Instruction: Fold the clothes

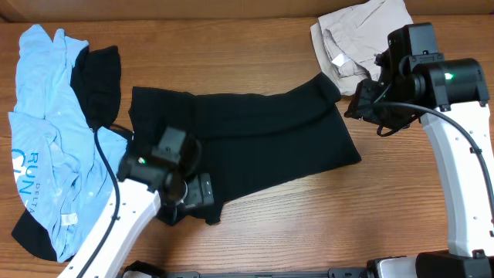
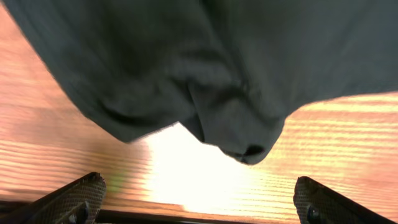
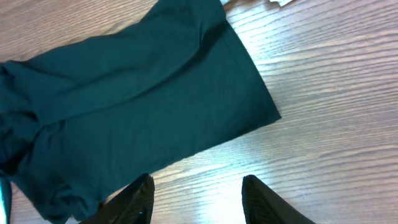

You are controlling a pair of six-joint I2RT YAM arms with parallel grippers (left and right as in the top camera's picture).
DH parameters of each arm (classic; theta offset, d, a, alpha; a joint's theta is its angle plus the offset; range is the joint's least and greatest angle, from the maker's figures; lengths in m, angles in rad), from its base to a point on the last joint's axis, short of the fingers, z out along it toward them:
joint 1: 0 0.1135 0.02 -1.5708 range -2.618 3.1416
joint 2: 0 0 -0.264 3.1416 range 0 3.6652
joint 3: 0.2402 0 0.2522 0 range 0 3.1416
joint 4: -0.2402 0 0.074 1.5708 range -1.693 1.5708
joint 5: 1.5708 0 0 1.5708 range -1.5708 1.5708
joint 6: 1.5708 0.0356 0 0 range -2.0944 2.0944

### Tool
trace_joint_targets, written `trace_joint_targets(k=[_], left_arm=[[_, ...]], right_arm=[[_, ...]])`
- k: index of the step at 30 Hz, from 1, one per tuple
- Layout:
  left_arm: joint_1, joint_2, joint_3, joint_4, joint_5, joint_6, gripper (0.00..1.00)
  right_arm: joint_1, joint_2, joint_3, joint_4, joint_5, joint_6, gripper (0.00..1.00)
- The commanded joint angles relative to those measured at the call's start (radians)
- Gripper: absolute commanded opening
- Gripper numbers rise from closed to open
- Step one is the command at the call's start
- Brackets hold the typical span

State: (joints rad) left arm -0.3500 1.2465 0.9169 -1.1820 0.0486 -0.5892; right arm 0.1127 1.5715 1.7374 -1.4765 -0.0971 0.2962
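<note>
1. The left jaws stand spread wide and empty. The bunched corner of the black garment (image 2: pixel 205 68) lies just ahead of them on the bench (image 2: pixel 348 143). Closing short would catch nothing, or only one layer.
2. The right jaws are parted over bare wood, with the garment's edge just ahead. Dragging it could ruck the cloth.
3. Beyond them, the beige pieces (image 1: pixel 355 38) possibly touch the garment and might get snagged.

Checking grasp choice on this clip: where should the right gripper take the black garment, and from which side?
Probably the black garment's near right corner, approached from the right, low over the bare table. That edge lies flat and straight on the wood with nothing beside it, while the left end is bunched. The right gripper stands open, holding nothing.
</note>
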Motion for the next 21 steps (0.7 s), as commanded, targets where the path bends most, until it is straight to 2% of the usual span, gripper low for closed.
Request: trace_joint_targets(k=[1, 9, 14, 19, 21], left_arm=[[-0.061, -0.025, -0.094, 0.048, 0.023, -0.143, 1.00], [-0.122, -0.023, -0.299, 0.271, 0.023, -0.231, 0.98], [-0.122, -0.023, -0.377, 0.334, 0.029, -0.249, 0.88], [-0.122, -0.023, -0.390, 0.390, 0.021, -0.249, 0.71], [-0.122, -0.023, -0.390, 0.426, -0.009, -0.249, 0.71]], right_arm=[[-0.002, -0.026, -0.043, 0.025, 0.006, 0.011, 0.49], [-0.002, -0.025, -0.114, 0.053, 0.006, -0.006, 0.49], [-0.002, -0.025, -0.116, 0.059, 0.006, -0.008, 0.49], [-0.002, -0.025, -0.116, 0.070, 0.006, -0.008, 0.49], [-0.002, -0.025, -0.116, 0.070, 0.006, -0.008, 0.49]])
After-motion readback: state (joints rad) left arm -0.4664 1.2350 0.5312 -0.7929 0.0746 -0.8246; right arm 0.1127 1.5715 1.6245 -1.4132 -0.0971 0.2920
